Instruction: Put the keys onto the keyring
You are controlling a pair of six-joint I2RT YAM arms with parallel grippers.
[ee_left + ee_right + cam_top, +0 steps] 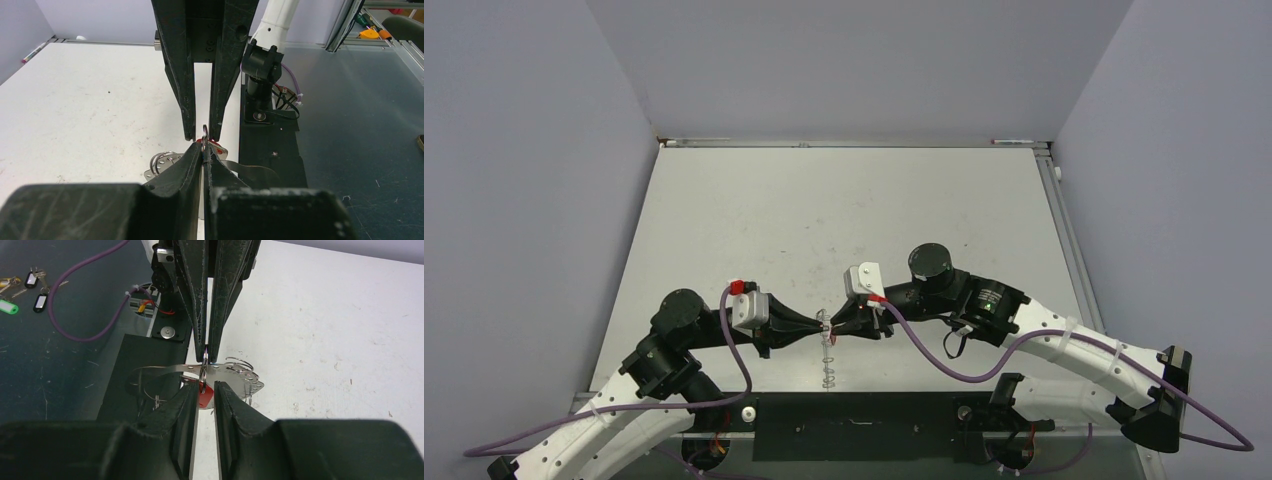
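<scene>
The two arms met tip to tip over the near part of the tabletop (824, 215), just beyond the dark strip at its front edge. The left hand (203, 148) was closed almost completely on the keyring (235, 371), pinching one small upright loop (205, 359) at its rim between the very ends of its fingers. The rest of the thin silvery hoop, with more small loops along it, spread out just below both hands, hanging free above the tabletop. The right hand (205, 390) faced it with its fingers only narrowly parted, and the red head of the key (203, 398) filled the gap between them, apparently gripped. The key sat right against the held loop, its blade hidden from every view.
</scene>
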